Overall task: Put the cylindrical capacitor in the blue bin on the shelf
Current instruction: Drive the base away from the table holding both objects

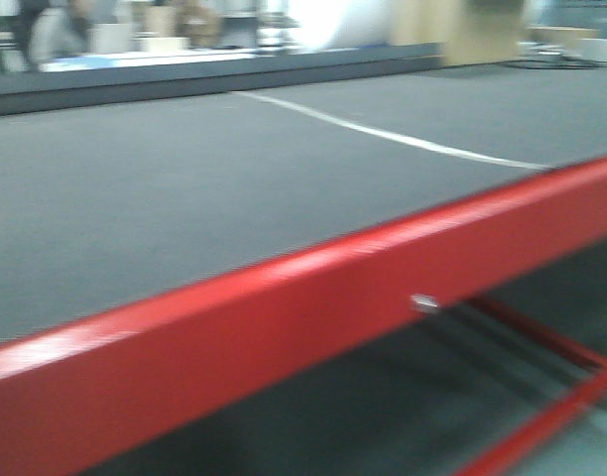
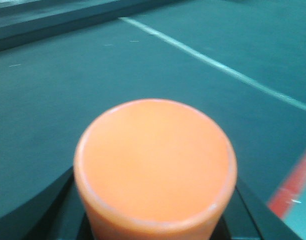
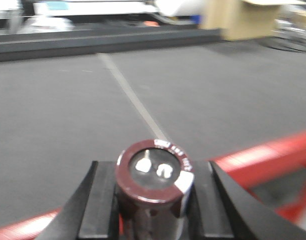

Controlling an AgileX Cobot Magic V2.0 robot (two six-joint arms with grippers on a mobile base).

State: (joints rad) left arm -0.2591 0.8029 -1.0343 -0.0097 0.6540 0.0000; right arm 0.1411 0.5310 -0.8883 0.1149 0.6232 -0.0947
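Capacitor (image 3: 154, 175), maroon w/ 2 terminals, sits clamped in right gripper (image 3: 153, 200); left gripper (image 2: 154, 217) closed on orange cylinder (image 2: 155, 165). Pickup done; no shelf or blue bin in view, so placing remains.

Markings, one entry: I see pale lettering round the dark red top rim of the cylindrical capacitor (image 3: 154, 172) in the right wrist view, too blurred for me to read. Legible text elsewhere: none I can make out
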